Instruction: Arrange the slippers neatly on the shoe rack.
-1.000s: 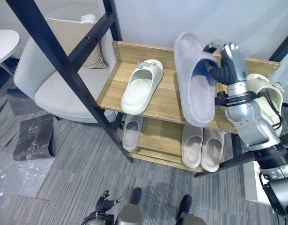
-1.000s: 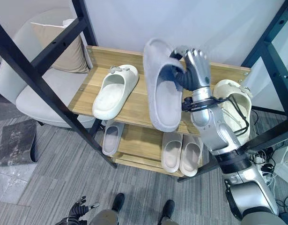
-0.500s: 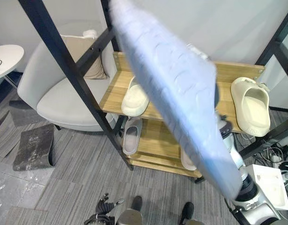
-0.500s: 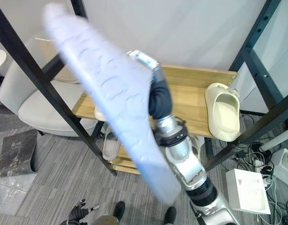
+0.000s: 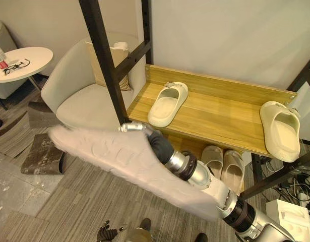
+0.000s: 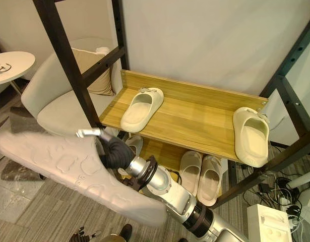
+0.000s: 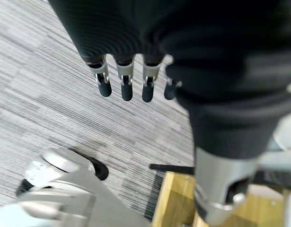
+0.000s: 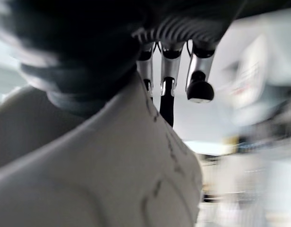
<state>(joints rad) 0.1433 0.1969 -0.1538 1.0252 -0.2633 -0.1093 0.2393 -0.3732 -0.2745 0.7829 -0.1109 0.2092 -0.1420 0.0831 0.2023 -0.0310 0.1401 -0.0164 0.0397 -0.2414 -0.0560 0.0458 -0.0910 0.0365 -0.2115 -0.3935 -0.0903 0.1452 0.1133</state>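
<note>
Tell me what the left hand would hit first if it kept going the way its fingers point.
Probably the grey carpet floor. The left hand hangs open, its fingers pointing down at bare carpet, nothing visibly between, though depth is hard to judge.

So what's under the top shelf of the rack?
Under the top shelf, a lower shelf holds a pale slipper pair side by side. Another slipper shows at its left end, largely covered by the right hand and the grey slipper it holds.
</note>
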